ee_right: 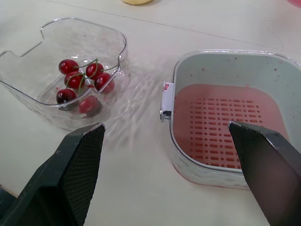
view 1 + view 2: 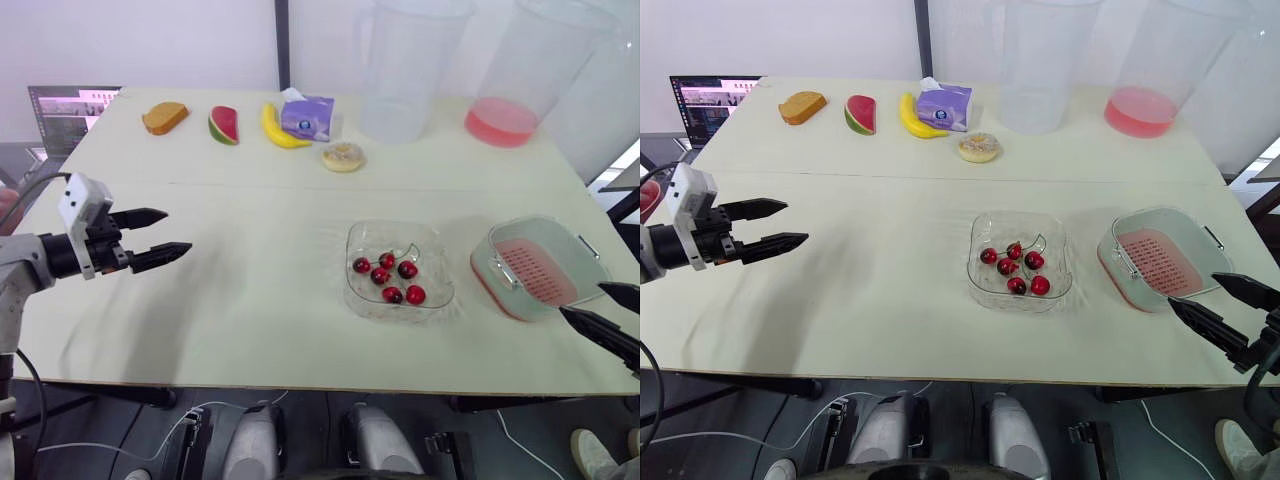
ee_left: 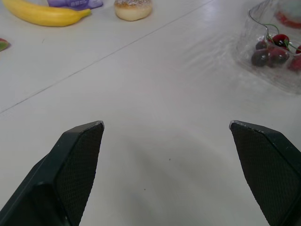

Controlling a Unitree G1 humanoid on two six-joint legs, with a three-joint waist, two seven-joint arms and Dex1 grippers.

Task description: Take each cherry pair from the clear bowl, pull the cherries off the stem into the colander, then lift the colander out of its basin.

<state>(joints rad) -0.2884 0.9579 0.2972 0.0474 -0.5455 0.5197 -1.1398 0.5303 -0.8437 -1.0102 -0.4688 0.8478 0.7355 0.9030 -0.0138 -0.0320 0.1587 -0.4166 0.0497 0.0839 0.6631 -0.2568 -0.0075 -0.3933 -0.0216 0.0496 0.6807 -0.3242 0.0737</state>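
My left gripper [image 2: 177, 230] is at the left edge of the head view, middle height. Its two black fingers are spread wide over bare table [image 2: 250, 300], holding nothing, and it is well apart from the fruit. My right gripper [image 2: 581, 298] reaches in from the lower right corner. Its fingers are also parted and empty, with the tips just beside the near right corner of the basin [image 2: 478, 272]. The clear bowl [image 2: 360, 300] sits right of centre, and the cherries [image 2: 388, 278] lie clustered in the middle of it, red, with thin green stems still joining some of them. To the bowl's right, close but apart from it, the colander [image 2: 535, 272] is nested inside its basin. Its slotted floor is bare, and a small metal handle [image 1: 165, 101] shows on the side facing the bowl. Along the far edge of the table, across the top of the frame, stand a slice of bread [image 2: 164, 117], a watermelon wedge [image 2: 223, 126], a banana [image 2: 280, 130], a purple tissue pack [image 2: 308, 117], a small bun [image 2: 343, 157] and two tall clear jugs [image 2: 410, 70]. The right-hand jug has pink liquid [image 2: 500, 122] in it.
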